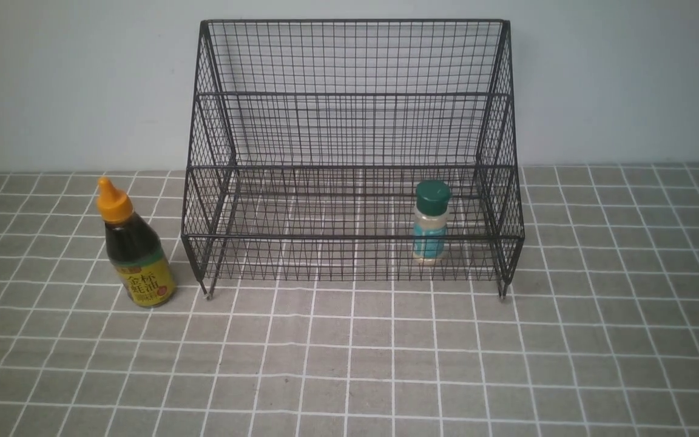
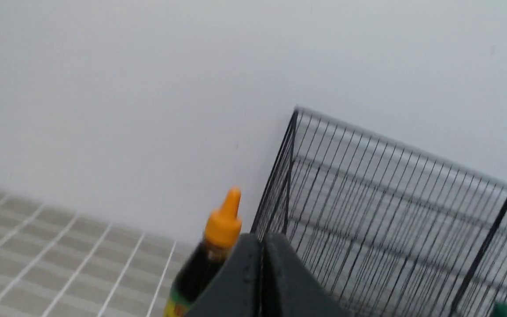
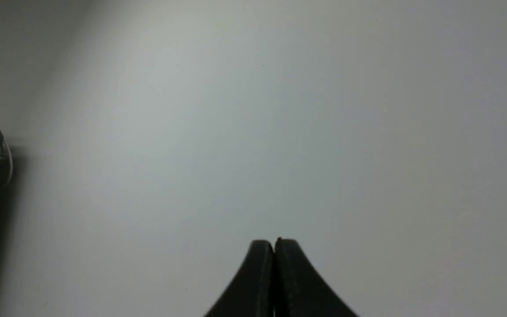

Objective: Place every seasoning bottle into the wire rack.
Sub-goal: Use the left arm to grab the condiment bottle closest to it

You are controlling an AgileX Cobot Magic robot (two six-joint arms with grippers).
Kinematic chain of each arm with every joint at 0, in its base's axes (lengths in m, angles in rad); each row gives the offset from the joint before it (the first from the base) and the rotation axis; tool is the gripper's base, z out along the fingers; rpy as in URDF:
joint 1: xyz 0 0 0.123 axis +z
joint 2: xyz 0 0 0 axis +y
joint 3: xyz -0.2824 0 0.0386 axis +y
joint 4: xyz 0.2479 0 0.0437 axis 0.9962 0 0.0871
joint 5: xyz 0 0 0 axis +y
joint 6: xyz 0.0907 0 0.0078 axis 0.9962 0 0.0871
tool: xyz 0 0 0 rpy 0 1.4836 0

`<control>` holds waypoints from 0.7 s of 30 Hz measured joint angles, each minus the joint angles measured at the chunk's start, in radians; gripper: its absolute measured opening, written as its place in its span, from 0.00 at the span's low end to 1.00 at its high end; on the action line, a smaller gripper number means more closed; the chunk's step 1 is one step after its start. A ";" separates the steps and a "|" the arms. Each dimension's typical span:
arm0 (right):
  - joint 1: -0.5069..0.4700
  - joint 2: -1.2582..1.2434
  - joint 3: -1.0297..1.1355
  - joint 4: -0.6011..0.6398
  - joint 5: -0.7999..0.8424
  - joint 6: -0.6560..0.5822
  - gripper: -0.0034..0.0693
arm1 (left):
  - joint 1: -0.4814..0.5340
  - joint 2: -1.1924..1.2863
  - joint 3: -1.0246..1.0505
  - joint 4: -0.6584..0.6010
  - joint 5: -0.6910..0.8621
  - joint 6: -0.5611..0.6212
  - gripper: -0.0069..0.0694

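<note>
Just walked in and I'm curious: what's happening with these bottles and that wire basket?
Nothing is being held right now. The small green-capped shaker stands in the lower tier of the wire rack. The dark sauce bottle with the orange cap stands outside it, on the checked tablecloth at the rack's left. Both grippers are shut and empty: the left gripper points toward that bottle, while the right gripper faces a bare wall.

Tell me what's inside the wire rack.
Only the green-capped shaker, upright on the lower tier of the wire rack, toward its right. The upper tier shows nothing; the open mesh hides little.
</note>
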 joint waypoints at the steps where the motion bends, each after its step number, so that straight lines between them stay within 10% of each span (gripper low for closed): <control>1: 0.000 0.000 0.001 0.000 -0.003 0.000 0.03 | 0.000 0.000 0.000 -0.002 -0.012 0.000 0.08; 8: 0.000 -0.001 0.001 -0.014 -0.007 0.000 0.03 | 0.000 0.000 -0.113 -0.038 -0.161 -0.016 0.08; 21: 0.000 -0.001 0.001 -0.014 0.001 0.000 0.03 | 0.000 0.801 -0.915 0.018 1.116 0.143 0.08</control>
